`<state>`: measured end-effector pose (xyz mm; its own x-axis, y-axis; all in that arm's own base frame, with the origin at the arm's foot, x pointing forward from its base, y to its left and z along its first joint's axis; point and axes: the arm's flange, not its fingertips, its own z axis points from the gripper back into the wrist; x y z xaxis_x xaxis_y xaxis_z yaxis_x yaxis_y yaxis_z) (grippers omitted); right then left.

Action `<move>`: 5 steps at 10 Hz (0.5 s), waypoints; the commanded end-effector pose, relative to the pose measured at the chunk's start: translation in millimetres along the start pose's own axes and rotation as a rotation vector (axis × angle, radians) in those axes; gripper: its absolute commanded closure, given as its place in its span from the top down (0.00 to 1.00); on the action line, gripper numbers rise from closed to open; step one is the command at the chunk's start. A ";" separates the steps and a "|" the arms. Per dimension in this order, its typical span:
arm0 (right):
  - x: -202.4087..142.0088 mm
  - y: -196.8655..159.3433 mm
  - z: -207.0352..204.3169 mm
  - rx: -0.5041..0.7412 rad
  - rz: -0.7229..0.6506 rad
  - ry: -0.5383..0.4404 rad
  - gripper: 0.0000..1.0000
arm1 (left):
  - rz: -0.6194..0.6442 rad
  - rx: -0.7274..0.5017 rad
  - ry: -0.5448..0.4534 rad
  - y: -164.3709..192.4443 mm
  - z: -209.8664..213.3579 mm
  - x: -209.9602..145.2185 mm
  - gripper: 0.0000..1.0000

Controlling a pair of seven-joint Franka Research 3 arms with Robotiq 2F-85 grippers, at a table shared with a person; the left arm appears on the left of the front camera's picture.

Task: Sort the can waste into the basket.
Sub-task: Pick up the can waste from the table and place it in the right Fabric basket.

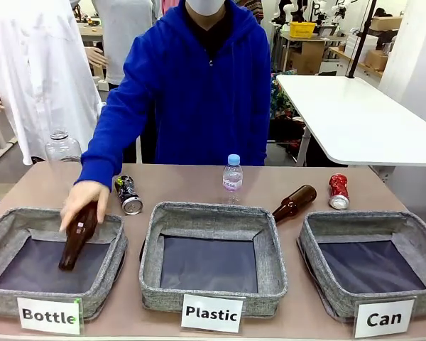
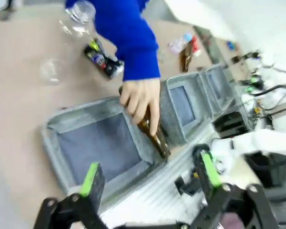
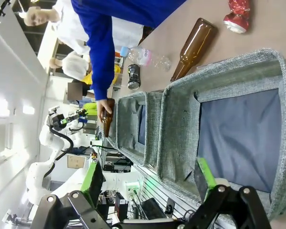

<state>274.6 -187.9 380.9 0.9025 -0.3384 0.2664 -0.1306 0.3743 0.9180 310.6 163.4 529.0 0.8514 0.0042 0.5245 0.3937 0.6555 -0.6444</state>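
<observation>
The left gripper [image 2: 149, 171] gapes wide and empty near the Bottle basket [image 1: 28, 215], where a person's hand [image 1: 83, 197] holds a brown bottle [image 1: 78, 241]. Reaching now for the black can [image 1: 128, 195], on its side just behind that basket, risks striking the hand. The red can [image 1: 339, 191], dented, lies behind the Can basket [image 1: 355, 222] and may slip from the pads. The right gripper [image 3: 148, 175] hangs wide and empty on the robot's side of that basket.

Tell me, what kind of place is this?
Probably a robot lab, set up for sorting rubbish. A Bottle basket, Plastic basket and Can basket sit on the table, the left end effector hangs open near them, and a white worktable stands behind.
</observation>
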 end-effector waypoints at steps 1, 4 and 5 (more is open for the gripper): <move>3.5 0.0 0.9 0.021 0.027 -0.015 1.00 | 0.014 -0.111 0.013 38.1 83.3 20.1 1.00; 3.5 0.0 0.9 0.021 0.027 -0.015 1.00 | 0.164 -0.217 -0.168 84.6 195.7 -27.2 1.00; 3.5 0.0 0.9 0.021 0.027 -0.015 1.00 | 0.180 -0.234 -0.197 92.1 206.3 -49.9 1.00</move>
<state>274.6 -188.0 380.8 0.9027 -0.3381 0.2661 -0.1306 0.3740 0.9182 217.5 362.6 569.9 0.8523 0.2454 0.4619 0.2989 0.4962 -0.8151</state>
